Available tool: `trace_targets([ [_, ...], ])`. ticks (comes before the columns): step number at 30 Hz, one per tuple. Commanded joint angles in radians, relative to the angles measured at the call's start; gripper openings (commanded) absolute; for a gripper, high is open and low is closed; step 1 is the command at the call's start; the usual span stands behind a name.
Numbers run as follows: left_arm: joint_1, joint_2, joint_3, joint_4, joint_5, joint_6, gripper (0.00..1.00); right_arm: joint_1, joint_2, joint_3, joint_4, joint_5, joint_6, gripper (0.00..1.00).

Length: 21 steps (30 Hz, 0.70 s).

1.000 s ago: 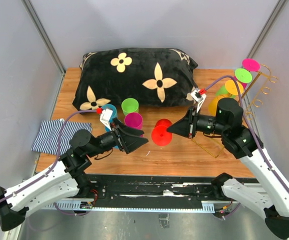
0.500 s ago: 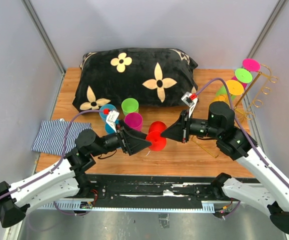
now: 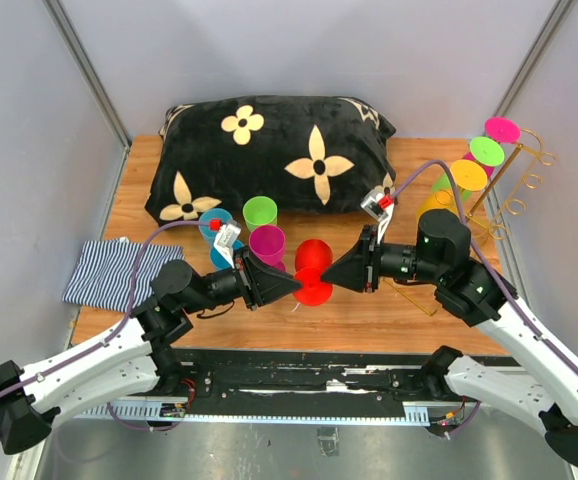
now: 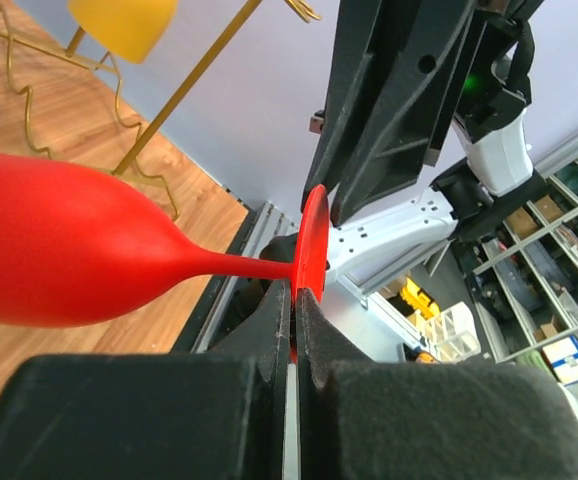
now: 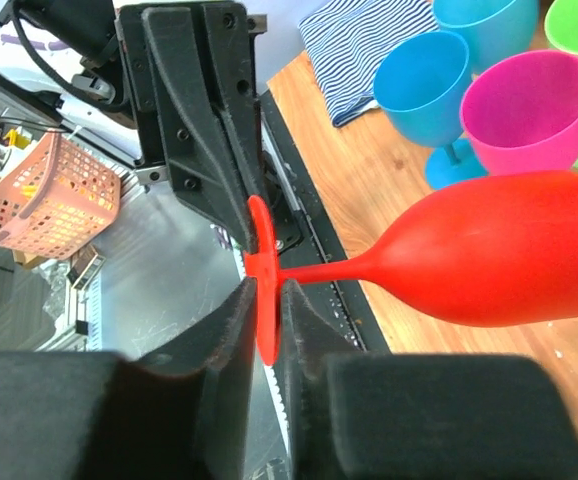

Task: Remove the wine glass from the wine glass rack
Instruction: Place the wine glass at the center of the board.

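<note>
Moved: your left pincer point(image 4: 291, 292) has shut onto red wine glass point(image 4: 59, 250) foot
Right pincer point(image 5: 267, 300): around same foot; grip unclear
Glass: over counter point(image 3: 369, 310), off wine glass rack point(image 4: 190, 85)
Risk: release right, thin-edge pinch slips, glass drops

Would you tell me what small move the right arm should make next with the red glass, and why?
Probably open the right fingers wider, then shift them toward the front and left and close on the foot again. The left fingers are shut on the foot of the red wine glass from the opposite side, so it looks supported there; whether the right pair grips it is unclear.
</note>
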Motion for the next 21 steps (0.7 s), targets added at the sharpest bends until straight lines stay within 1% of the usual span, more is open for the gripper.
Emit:
trace_targets([
  [1,-0.007,-0.011,-0.006,0.045,0.012,0.009,0.01,0.05,-0.029,-0.029,-0.005,-0.004,-0.067,0.25],
  [3,-0.007,-0.021,-0.01,0.045,0.001,0.013,0.01,0.088,-0.044,-0.037,-0.03,0.023,-0.131,0.43],
  [4,-0.007,-0.026,-0.01,0.047,0.0,0.016,0.01,0.108,-0.05,-0.04,-0.042,0.045,-0.151,0.47],
  [6,-0.007,-0.035,-0.01,0.049,-0.004,0.021,0.0,0.129,-0.055,-0.046,-0.051,0.074,-0.163,0.49],
  [10,-0.007,-0.047,-0.005,0.043,0.0,0.031,0.0,0.147,-0.033,-0.039,-0.065,0.09,-0.147,0.48],
  [13,-0.007,-0.05,-0.007,0.041,0.003,0.037,0.0,0.152,0.0,-0.021,-0.079,0.088,-0.12,0.36],
  [15,-0.007,-0.049,-0.01,0.04,0.002,0.042,0.01,0.161,0.025,0.0,-0.084,0.092,-0.113,0.36],
  [16,-0.007,-0.045,-0.006,0.032,0.002,0.047,0.0,0.162,0.034,0.004,-0.081,0.108,-0.104,0.33],
  [17,-0.007,-0.043,0.002,0.021,0.007,0.055,0.0,0.165,0.042,0.006,-0.067,0.111,-0.099,0.27],
  [19,-0.007,-0.039,0.018,-0.004,0.004,0.07,0.01,0.175,0.052,0.002,-0.042,0.121,-0.096,0.07],
  [20,-0.007,-0.041,0.027,-0.02,-0.003,0.074,0.01,0.181,0.051,-0.003,-0.035,0.134,-0.098,0.02],
  [21,-0.007,-0.046,0.035,-0.039,-0.008,0.08,0.07,0.186,0.047,-0.01,-0.03,0.146,-0.106,0.01],
])
